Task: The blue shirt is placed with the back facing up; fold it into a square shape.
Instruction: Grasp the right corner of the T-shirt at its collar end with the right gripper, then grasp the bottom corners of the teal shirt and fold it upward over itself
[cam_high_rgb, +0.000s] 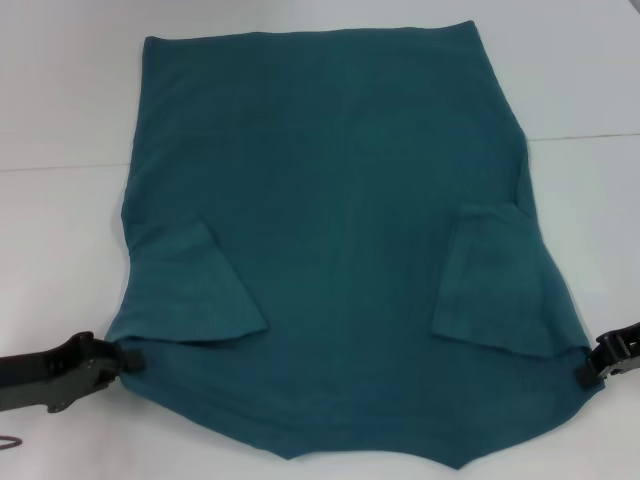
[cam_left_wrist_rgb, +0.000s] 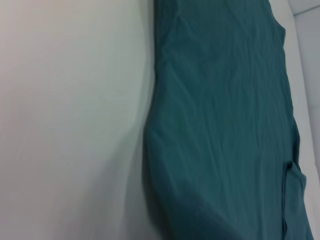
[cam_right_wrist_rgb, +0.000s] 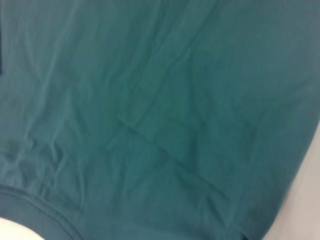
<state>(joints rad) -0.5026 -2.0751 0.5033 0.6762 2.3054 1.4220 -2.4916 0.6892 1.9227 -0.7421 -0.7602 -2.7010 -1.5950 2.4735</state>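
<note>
The blue shirt (cam_high_rgb: 340, 230) lies plain side up across the white table (cam_high_rgb: 60, 110), with both short sleeves (cam_high_rgb: 195, 290) folded inward onto the body. My left gripper (cam_high_rgb: 126, 357) is shut on the shirt's near left corner. At the near right corner, my right gripper (cam_high_rgb: 586, 372) is still closing on the cloth. Between the two grippers the near edge is drawn outward and sags toward me in two points. In the left wrist view, the shirt (cam_left_wrist_rgb: 225, 125) runs along bare table (cam_left_wrist_rgb: 70, 115). Wrinkled shirt fabric (cam_right_wrist_rgb: 160, 110) with a fold line fills the right wrist view.
White tabletop (cam_high_rgb: 590, 80) surrounds the shirt on the left, right and far sides. A seam line in the table surface (cam_high_rgb: 585, 136) runs across behind the shirt's middle.
</note>
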